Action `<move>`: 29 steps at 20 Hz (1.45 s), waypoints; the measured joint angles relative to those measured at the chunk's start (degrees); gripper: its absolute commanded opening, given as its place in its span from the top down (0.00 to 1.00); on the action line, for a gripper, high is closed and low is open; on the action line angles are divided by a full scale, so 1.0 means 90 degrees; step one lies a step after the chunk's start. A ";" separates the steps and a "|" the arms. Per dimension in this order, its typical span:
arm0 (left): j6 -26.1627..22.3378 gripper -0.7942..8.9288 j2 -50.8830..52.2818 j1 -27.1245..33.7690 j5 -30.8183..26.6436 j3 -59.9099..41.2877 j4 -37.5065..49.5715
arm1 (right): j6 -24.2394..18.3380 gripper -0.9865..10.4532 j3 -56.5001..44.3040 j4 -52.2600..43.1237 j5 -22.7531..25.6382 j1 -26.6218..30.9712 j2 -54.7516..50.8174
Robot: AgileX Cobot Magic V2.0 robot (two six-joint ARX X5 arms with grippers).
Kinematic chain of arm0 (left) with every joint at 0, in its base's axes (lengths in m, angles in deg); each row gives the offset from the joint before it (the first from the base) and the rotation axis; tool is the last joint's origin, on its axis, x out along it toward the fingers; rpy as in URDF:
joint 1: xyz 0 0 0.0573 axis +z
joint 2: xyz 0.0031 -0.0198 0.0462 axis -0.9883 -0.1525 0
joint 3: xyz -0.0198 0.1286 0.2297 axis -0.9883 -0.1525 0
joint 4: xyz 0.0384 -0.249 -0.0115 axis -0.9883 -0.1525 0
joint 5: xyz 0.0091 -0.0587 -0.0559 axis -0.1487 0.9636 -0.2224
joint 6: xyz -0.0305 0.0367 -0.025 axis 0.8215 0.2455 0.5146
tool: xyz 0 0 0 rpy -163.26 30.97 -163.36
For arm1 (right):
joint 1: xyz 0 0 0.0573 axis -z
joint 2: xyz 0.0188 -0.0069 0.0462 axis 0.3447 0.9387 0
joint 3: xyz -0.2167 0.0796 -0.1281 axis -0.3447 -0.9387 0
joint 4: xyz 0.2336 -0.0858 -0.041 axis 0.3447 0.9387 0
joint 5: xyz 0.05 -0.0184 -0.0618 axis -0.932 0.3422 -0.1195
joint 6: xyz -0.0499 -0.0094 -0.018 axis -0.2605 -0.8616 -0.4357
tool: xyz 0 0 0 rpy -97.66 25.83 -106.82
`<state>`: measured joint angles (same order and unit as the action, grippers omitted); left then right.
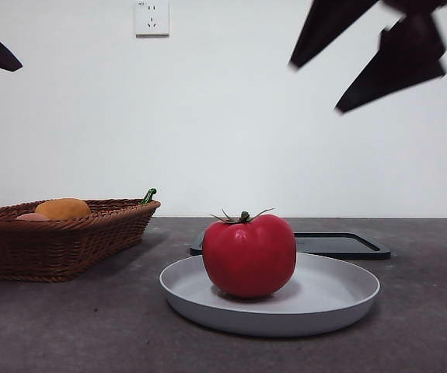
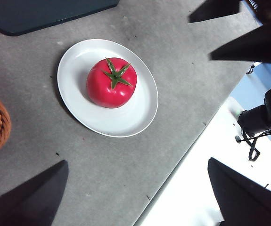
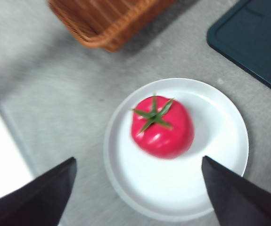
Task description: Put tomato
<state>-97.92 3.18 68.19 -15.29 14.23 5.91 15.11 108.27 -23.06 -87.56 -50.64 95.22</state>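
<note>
A grey table [image 1: 68,326] carries everything, under a white wall with a socket [image 1: 151,17] high up. At the left stands a woven wicker basket [image 1: 60,245] holding an orange rounded fruit [image 1: 63,207], a pale pinkish one [image 1: 30,217] and something with a green stem tip [image 1: 150,194] at its far rim. Behind the middle lies a flat dark tray [image 1: 347,245]. Nearer, in the centre, sits a shallow pale grey plate [image 1: 340,299], and on it, slightly left of centre, rests the tomato [image 1: 249,255], upright with its green calyx on top.

The right gripper [image 1: 367,47] hangs high above and to the right of the plate, jaws spread wide and empty; its wrist camera looks down on the tomato [image 3: 162,125] between them, the view a little blurred. The left gripper [image 2: 137,193] waits off to the left, also wide open and holding nothing, with the plate [image 2: 78,61] well away from it.

The tomato looks glossy and smooth, so probably slippery, firm-skinned but bruisable under a hard squeeze, and moderately weighty. The best hold seems to be across its widest part, jaws on opposite flanks below the calyx, closing gently; it could roll on the plate if nudged from one side.
</note>
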 measured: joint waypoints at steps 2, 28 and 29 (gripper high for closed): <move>0.0000 0.44 0.0000 0.0000 0.0000 0.0000 0.0000 | 0.0000 0.53 0.0000 -0.0301 0.0146 -0.0168 0.0408; 0.0000 0.44 0.0000 -0.0002 0.0000 0.0000 0.0029 | 0.0068 0.48 0.0002 -0.2186 0.1299 -0.0981 0.3169; 0.0000 0.44 0.0000 -0.0002 0.0000 0.0000 0.0029 | 0.0068 0.48 0.0002 -0.2183 0.1307 -0.0996 0.3220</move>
<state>-97.92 3.18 68.17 -15.29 14.23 6.17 15.72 108.29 -42.71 -75.81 -59.60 124.20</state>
